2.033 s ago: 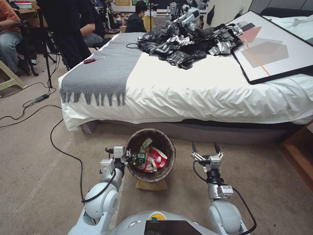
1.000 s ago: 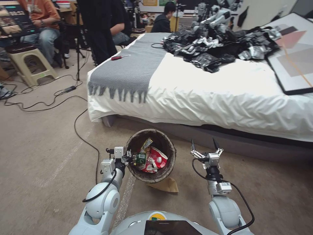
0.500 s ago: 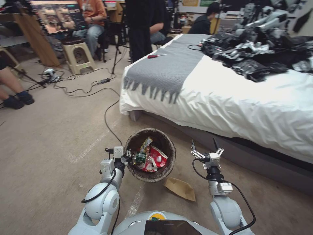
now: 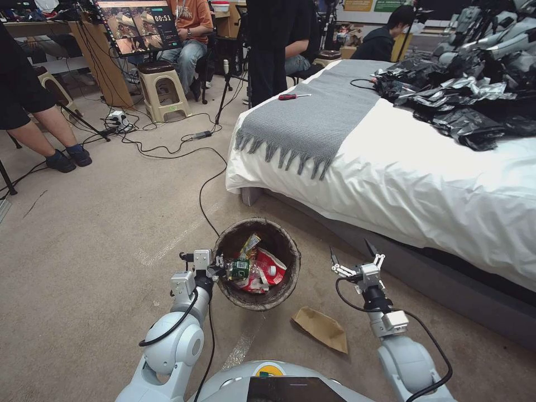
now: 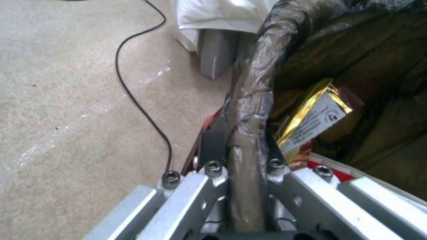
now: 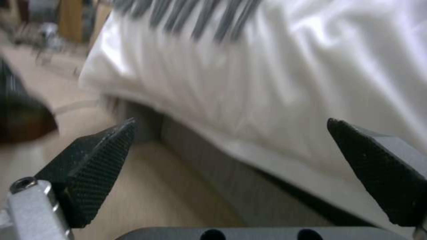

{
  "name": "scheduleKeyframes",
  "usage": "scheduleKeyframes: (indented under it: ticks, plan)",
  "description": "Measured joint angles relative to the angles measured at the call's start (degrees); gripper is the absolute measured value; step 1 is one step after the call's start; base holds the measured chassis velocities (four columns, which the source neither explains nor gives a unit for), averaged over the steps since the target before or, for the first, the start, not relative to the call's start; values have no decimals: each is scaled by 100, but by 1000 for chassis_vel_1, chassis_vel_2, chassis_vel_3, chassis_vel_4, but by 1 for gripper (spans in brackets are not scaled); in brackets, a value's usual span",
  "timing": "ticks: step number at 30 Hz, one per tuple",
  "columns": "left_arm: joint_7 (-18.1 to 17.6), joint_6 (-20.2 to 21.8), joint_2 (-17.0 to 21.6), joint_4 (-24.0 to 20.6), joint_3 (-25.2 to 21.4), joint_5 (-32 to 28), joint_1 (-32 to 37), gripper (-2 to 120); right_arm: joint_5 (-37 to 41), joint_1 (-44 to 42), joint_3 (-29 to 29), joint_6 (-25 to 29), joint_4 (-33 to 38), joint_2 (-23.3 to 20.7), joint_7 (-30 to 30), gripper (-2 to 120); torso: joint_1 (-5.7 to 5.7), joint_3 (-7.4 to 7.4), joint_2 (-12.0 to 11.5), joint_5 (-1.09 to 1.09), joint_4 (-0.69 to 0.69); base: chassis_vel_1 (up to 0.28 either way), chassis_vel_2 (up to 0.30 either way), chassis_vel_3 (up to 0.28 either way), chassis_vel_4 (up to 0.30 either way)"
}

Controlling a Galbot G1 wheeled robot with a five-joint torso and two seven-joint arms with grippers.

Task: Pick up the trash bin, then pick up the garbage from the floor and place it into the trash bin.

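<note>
Two tools showing in the head view. The left tool (image 4: 219, 269) is clamping the near-left rim of the trash bin (image 4: 279, 297); in the left wrist view its fingers (image 5: 212, 143) are sitting one on each side of the bag-covered rim (image 5: 249, 110), closed on it. The bin is sitting in front of the robot, near the foot corner of the bed (image 4: 424, 184), apart from the bed base.

Inside the bin: a red-and-white paper cup (image 4: 271, 267), a gold snack wrapper (image 4: 249, 245) leaning against the bag wall, and a small green item (image 4: 240, 270) right by the left tool. The wrist view is showing the same gold wrapper (image 5: 313, 116) just past the rim, label side up.

The right tool (image 4: 357, 258) is hanging above the carpet (image 4: 84, 234) to the right of the bin, between the bin and the bed's long side, with jaws spread wide and nothing between them. The right wrist view is showing both black fingertips (image 6: 93, 163) well apart, pointing at the white sheet (image 6: 276, 83) and the dark bed base.

A brown paper bag (image 4: 321, 328) is lying flat on the carpet just beside the bin, on its near-right side, close to the right arm.

A black cable (image 4: 207, 190) is running across the carpet from the bed's corner toward the bin.
</note>
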Motion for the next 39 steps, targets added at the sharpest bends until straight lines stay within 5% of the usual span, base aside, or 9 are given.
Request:
scheduleKeyframes:
  ticks: [8, 16, 39]
  plan:
    - [-7, 4, 3, -3, 0, 10, -2, 0, -197, 198, -250, -562, -527, -1297, -874, 100, 0, 0, 0, 2, 2, 0, 0, 0, 0]
    - [-13, 11, -15, 20, 19, 33, -12, 0, -72, 259, -527, -683, -931, -2012, -1898, 100, 0, 0, 0, 0, 2, 0, 0, 0, 0]
    - [-25, 45, -52, 69, 88, 116, -13, 0, -367, 792, -799, -187, -2360, -1858, -4022, 100, 0, 0, 0, -1, 2, 0, 0, 0, 0]
